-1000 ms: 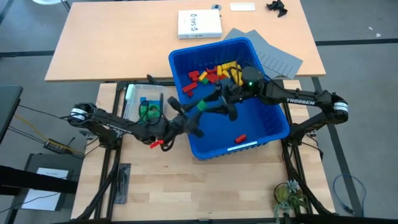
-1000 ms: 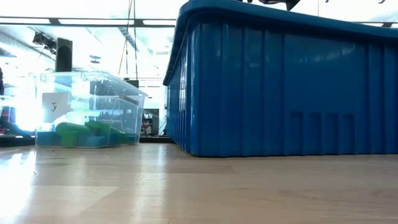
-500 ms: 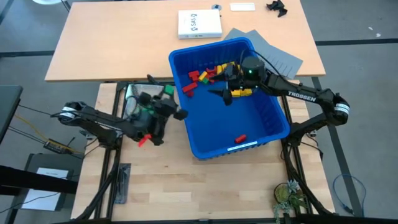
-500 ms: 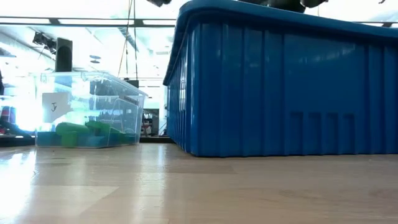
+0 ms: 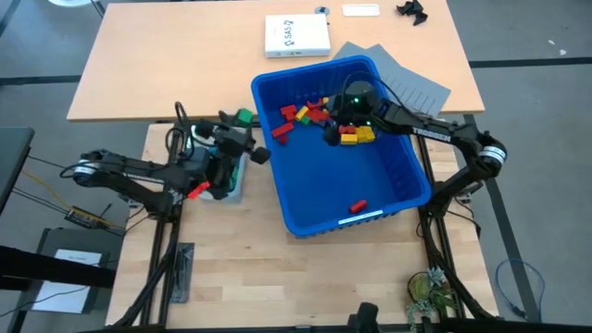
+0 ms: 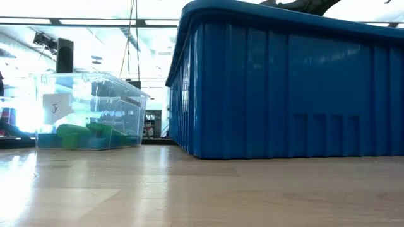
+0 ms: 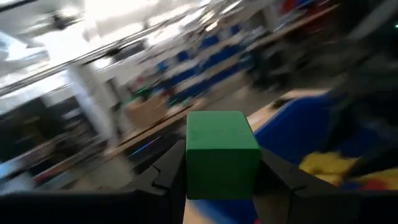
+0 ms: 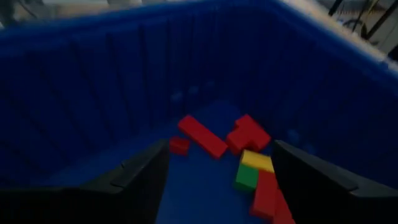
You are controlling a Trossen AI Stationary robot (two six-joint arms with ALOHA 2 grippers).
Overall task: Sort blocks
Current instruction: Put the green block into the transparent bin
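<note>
A green block (image 7: 222, 152) sits between the fingers of my left gripper (image 5: 242, 125), which is shut on it above the small clear tub (image 5: 234, 183), left of the blue bin (image 5: 351, 171). In the low view the tub (image 6: 88, 110) holds green and blue blocks. My right gripper (image 8: 221, 149) stands open inside the bin near its far wall, over a pile of red, yellow and green blocks (image 5: 314, 113). In its wrist view red blocks (image 8: 202, 137) and a yellow one (image 8: 256, 160) lie on the bin floor just past the fingertips. A lone red block (image 5: 357, 204) lies near the bin's front wall. My left gripper pinches the green block by two opposite side faces (image 7: 193, 162) between its two fingers. The fingers point about level. The block is lifted clear, its end face sticking out past the fingertips.
Beyond the bin stands a second wooden table with a white box (image 5: 296, 35) and grey sheets (image 5: 412, 83). The bin's tall wall (image 6: 284, 88) fills the right of the low view. Bare wood lies in front of bin and tub.
My left gripper has risen a little from above the bin with the green block and gone over the bin's left rim toward the table's left and far edge, ending above the clear tub. My right gripper has moved toward the bin's far wall, turned and tipped down over the block pile.
</note>
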